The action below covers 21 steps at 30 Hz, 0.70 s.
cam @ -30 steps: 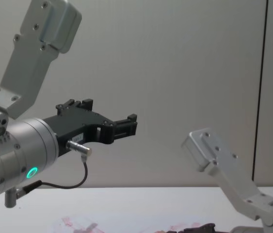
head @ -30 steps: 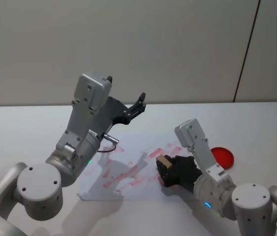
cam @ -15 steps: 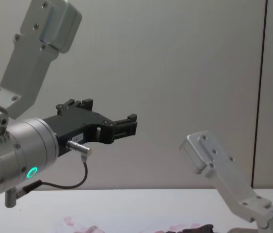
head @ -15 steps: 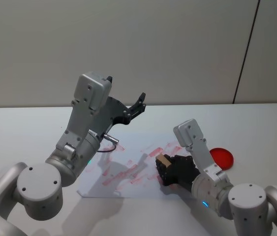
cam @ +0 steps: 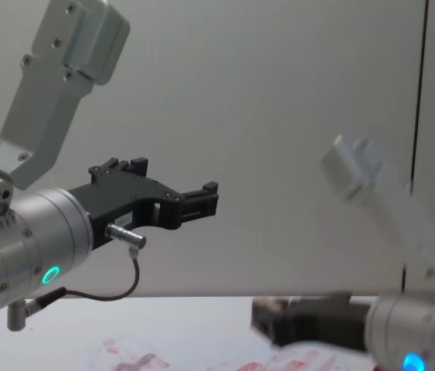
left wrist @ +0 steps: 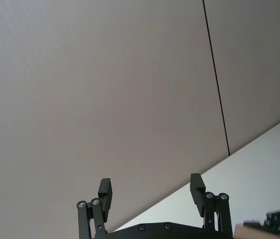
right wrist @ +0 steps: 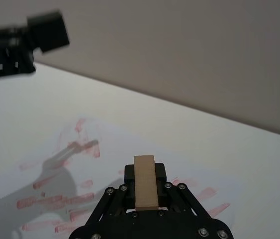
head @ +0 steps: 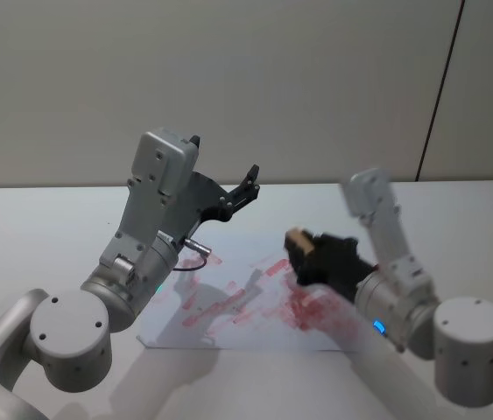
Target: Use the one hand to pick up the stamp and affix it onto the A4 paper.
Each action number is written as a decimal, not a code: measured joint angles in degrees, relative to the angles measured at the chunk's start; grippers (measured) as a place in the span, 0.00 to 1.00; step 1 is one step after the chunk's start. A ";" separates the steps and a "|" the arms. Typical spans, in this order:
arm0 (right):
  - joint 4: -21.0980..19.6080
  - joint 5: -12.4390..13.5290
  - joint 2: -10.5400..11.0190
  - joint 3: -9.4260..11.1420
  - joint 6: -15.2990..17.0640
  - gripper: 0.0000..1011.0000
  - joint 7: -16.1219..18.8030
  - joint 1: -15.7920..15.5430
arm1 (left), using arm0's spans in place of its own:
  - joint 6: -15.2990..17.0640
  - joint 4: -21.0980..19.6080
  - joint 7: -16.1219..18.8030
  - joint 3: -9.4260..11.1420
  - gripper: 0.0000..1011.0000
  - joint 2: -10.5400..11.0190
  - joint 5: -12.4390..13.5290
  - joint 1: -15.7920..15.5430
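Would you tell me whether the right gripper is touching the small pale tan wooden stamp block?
Touching. The right wrist view shows the stamp clamped between the right gripper's black fingers, both sides pressed.

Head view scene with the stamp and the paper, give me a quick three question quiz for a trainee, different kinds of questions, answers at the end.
1. Fill in: the left pincer, held up in the air, has its jaws ___.
2. What does the right pincer hold? A) the stamp B) a pen C) nothing
3. True or false: the A4 paper is unmarked.

Key: 1 open. 2 A. 3 false, it carries red prints.
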 joint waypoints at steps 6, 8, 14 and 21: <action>-4.81 3.84 1.72 2.39 0.95 0.22 -1.85 -0.66 | 0.00 0.00 0.00 0.00 0.99 0.00 0.00 0.00; -6.08 4.97 2.57 3.27 1.30 0.22 -2.43 -1.06 | 0.00 0.00 0.00 0.00 0.99 0.00 0.00 0.00; -8.35 6.86 5.09 5.43 2.47 0.22 -3.84 -2.49 | 0.00 0.00 0.00 0.00 0.99 0.00 0.00 0.00; -9.12 7.12 7.57 6.99 3.19 0.22 -4.27 -4.25 | 0.00 0.00 0.00 0.00 0.99 0.00 0.00 0.00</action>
